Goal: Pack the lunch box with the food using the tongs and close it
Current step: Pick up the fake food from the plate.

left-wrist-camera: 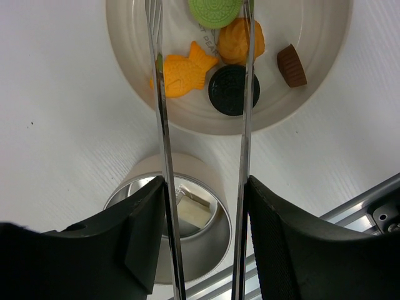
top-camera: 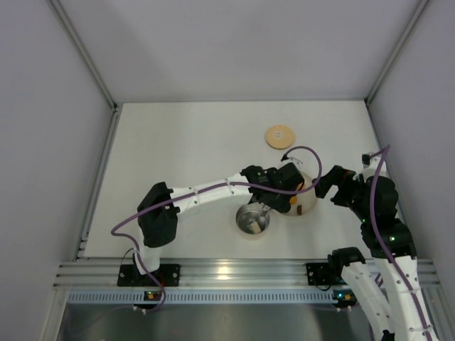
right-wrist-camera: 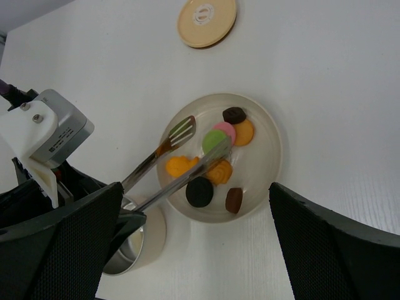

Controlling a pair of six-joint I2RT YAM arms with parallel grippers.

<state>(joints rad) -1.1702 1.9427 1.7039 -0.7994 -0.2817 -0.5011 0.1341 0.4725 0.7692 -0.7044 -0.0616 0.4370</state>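
My left gripper [left-wrist-camera: 205, 187] is part open on the tongs [left-wrist-camera: 161, 125], whose two thin arms run apart between its fingers. The tong tips hang over the food on the cream plate [left-wrist-camera: 125, 37]. On that plate lie a green round [left-wrist-camera: 214, 10], an orange fish [left-wrist-camera: 184, 72], an orange swirl [left-wrist-camera: 237, 40], a black round [left-wrist-camera: 231, 90] and a brown piece [left-wrist-camera: 291, 65]. The steel lunch box [left-wrist-camera: 187, 165] stands open right under my left gripper with a pale piece [left-wrist-camera: 190, 209] inside. Its wooden lid [top-camera: 279, 136] lies flat farther back. My right gripper [right-wrist-camera: 195, 194] hovers open above the plate [right-wrist-camera: 262, 156], holding nothing.
The plate [top-camera: 307, 207] sits just right of the lunch box [top-camera: 252, 219], between my two arms. A pink round [right-wrist-camera: 225, 131] and a dark brown piece [right-wrist-camera: 234, 114] also lie on it. Grey walls close in the table on three sides, and an aluminium rail runs along its near edge.
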